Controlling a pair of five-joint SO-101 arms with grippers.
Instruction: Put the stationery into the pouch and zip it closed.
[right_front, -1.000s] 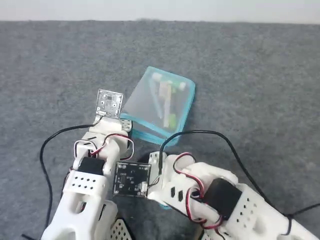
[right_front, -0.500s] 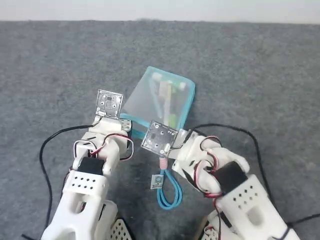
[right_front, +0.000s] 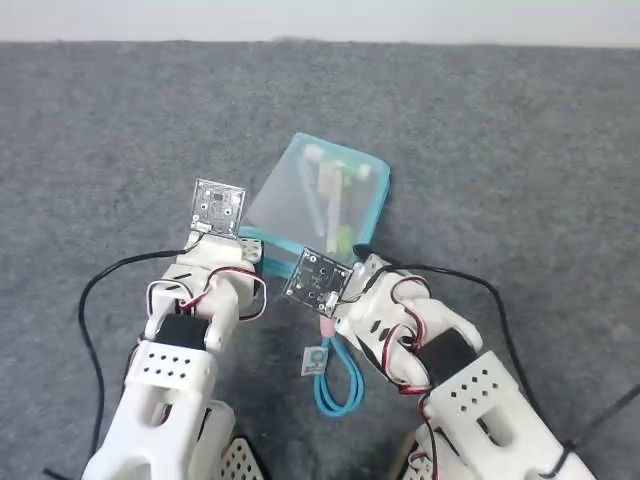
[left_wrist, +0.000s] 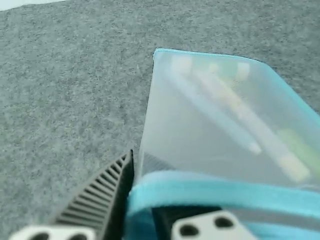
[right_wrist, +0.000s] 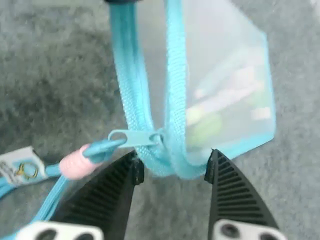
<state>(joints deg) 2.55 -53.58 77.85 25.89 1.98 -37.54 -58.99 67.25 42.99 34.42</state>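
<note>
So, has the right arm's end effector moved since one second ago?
Yes. In the high view the right end effector moved forward, away from the near edge, up to the zipper end of the pouch, which stayed put.

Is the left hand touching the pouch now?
Touching. The left wrist view shows the left hand clamped on the blue zip edge of the pouch.

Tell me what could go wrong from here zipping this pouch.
The right gripper straddles the pouch at its open zipper end, beside the slider, so closing may pinch tape, not the pull. The left gripper pinches only the zipper edge, so a hard tug could slip it free.
</note>
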